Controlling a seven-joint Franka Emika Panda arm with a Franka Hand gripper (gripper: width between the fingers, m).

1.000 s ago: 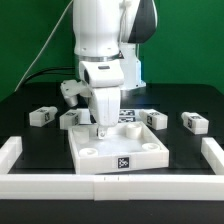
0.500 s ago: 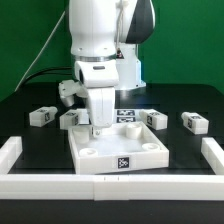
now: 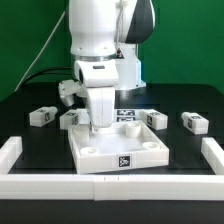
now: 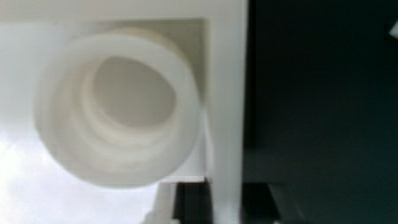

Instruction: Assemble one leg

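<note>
The white square tray panel (image 3: 118,148) lies on the black table with round corner sockets. My gripper (image 3: 95,127) is down at its back corner on the exterior view's left. In the wrist view a round socket (image 4: 116,105) fills the frame, and the panel's edge wall (image 4: 222,100) runs between my two dark fingers (image 4: 192,205). The jaws stand close together on that wall. Four small white legs with tags lie on the table: two on the exterior view's left (image 3: 40,116) (image 3: 70,119) and two on its right (image 3: 155,118) (image 3: 193,122).
Long white border bars run along the front (image 3: 110,186), the exterior view's left (image 3: 10,152) and its right (image 3: 212,152). The marker board (image 3: 128,113) lies behind the panel. The arm's base stands at the back.
My gripper has shifted slightly toward the exterior view's left over the panel's back corner. The panel has shifted slightly toward the back, and the four legs have not moved.
</note>
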